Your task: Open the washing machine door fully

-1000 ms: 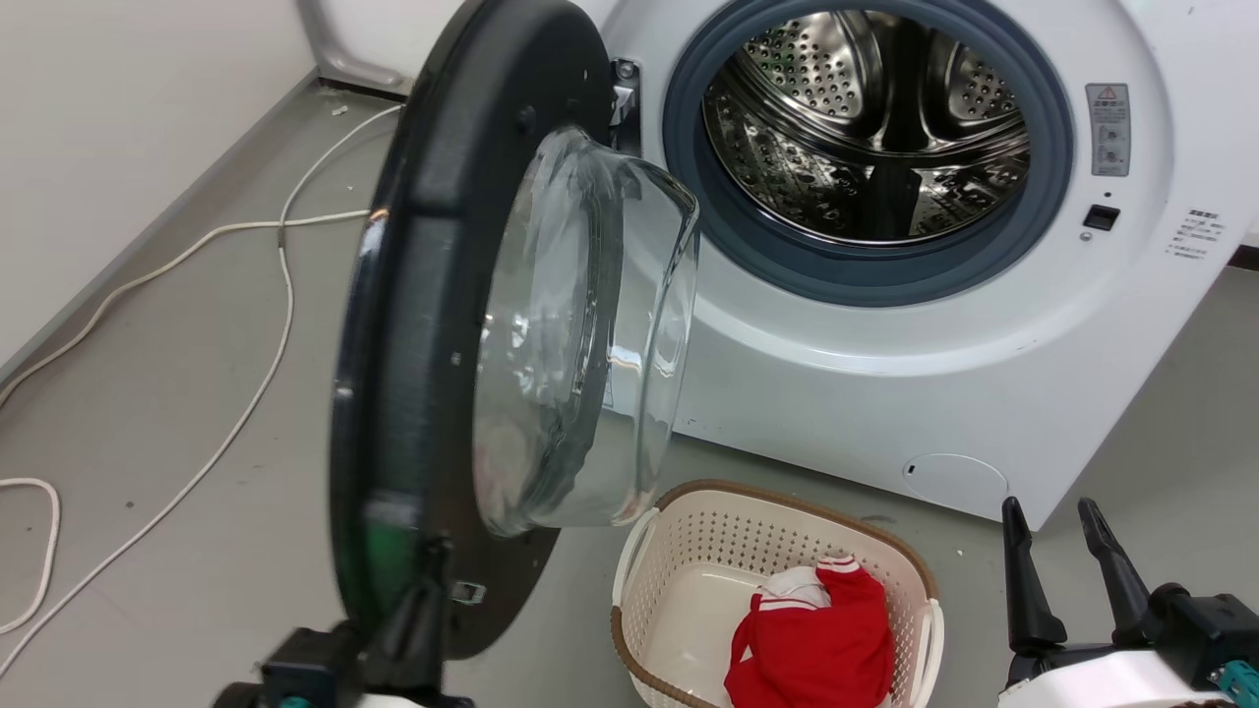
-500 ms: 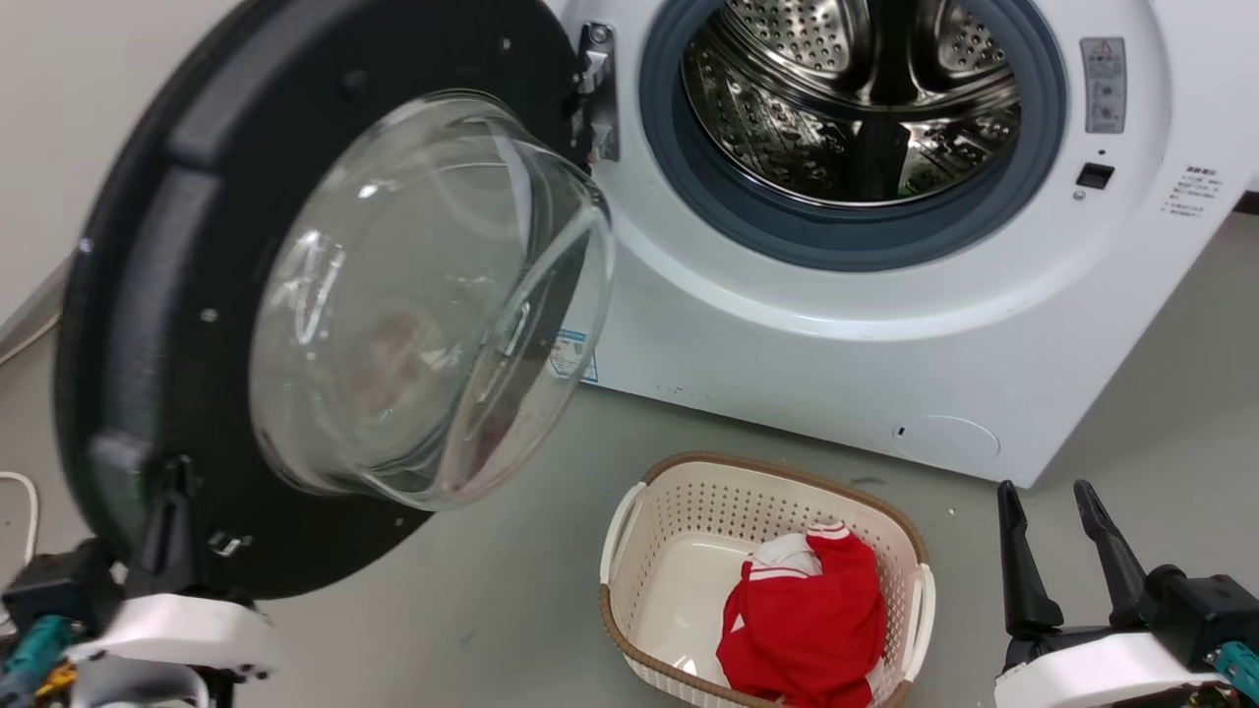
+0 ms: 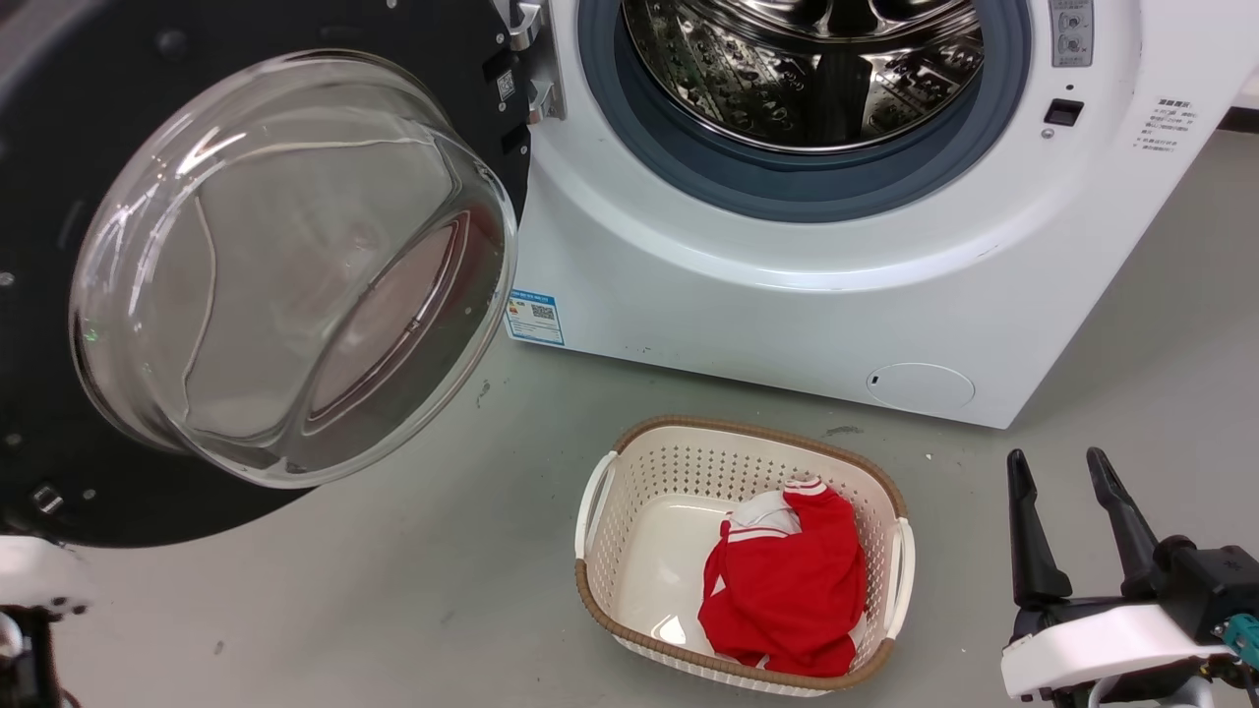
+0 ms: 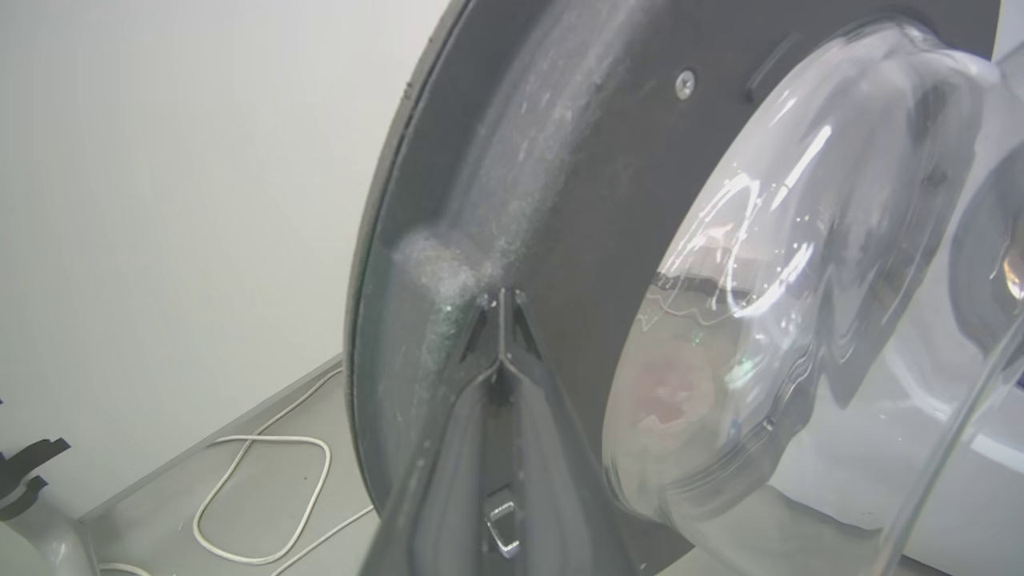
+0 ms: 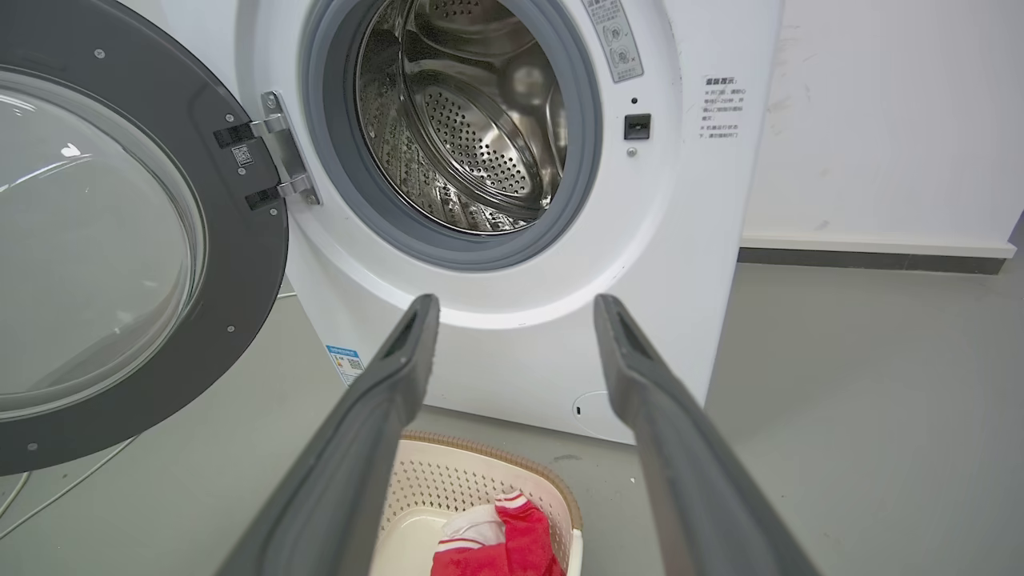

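Round washing machine door [image 3: 285, 265], glossy black frame with bulging clear glass, is being held swung wide, left of the big white front-loading washing machine [image 3: 748, 315]. Fingers of left claw [image 4: 502, 300] are being pressed together, tips against the door's black inner frame, nothing gripped. Wide-open right claw [image 3: 1054, 457] is being held empty near the beige perforated plastic basket [image 3: 689, 467].

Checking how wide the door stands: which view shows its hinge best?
The right wrist view: the hinge is whole and sharp between the washing machine door and the washing machine. The head view has it at the top edge. The left wrist view faces the door's far rim.
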Controlling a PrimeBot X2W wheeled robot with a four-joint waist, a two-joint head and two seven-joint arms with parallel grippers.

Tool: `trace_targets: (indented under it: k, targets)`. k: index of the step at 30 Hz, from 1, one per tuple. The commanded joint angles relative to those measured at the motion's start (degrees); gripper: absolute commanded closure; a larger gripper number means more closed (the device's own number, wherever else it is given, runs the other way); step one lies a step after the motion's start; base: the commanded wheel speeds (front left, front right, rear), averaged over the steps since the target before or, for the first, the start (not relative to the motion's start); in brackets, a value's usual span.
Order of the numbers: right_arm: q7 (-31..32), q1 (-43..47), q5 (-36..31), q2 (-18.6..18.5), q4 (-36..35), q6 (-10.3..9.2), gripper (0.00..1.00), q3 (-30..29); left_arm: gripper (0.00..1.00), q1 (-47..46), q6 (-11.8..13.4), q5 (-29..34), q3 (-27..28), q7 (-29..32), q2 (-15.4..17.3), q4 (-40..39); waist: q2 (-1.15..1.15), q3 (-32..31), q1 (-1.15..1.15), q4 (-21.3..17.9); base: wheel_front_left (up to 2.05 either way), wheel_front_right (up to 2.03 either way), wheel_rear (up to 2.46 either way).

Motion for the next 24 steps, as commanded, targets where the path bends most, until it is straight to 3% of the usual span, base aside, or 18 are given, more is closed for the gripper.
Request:
trace_targets:
  k: [1, 11, 24]
  targets:
    - [0.07, -1.22, -0.27, 0.09, -0.41, -0.03, 0.00, 0.01, 1.00, -1.44, -0.20, -0.34, 1.06, -0.32, 1.25, 1.36, 0.00, 0.19, 0.00, -0.06, 0.00, 0.00, 0.00]
    - [-0.13, -0.75, 0.06, 0.09, 0.31, -0.03, 0.00, 0.03, 1.00, -3.98, -2.04, 1.78, 3.22, -0.36, 0.78, 5.85, 0.00, -0.79, 0.00, -0.29, 0.00, 0.00, 0.00]
    - [-0.54, 1.59, 1.09, 0.09, 1.75, -0.03, 0.00, 0.86, 1.00, 7.11, -0.81, 7.36, 1.09, -0.38, -5.40, -6.75, 0.00, -6.55, 0.00, -1.05, 0.00, 0.00, 0.00]
